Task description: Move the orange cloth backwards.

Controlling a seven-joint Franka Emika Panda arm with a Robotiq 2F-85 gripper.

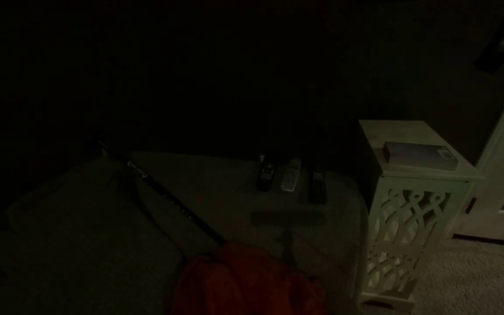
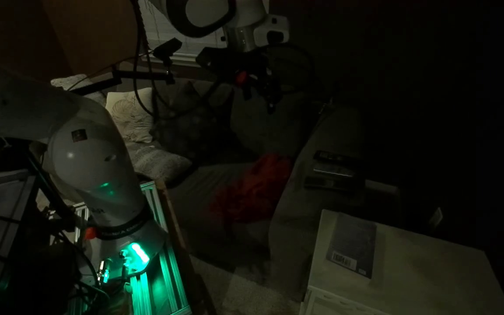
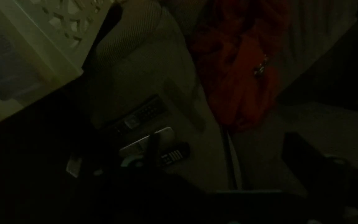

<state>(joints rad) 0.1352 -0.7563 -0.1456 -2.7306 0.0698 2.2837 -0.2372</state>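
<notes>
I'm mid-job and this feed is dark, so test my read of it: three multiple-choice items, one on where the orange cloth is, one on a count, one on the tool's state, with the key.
1. Where does the orange cloth lie?
A) on the carpet
B) on the couch
C) on the cabinet

2. How many handsets lie side by side on the couch arm?
A) one
B) five
C) three

3. How does the tool stand?
A) open
B) shut on the orange cloth
C) shut on one of the handsets

Key:
1 B: an exterior view shows it bunched there, against the couch arm.
2 C: three separate ones show in both exterior views.
3 A: the wrist view shows its fingers well apart.
</notes>
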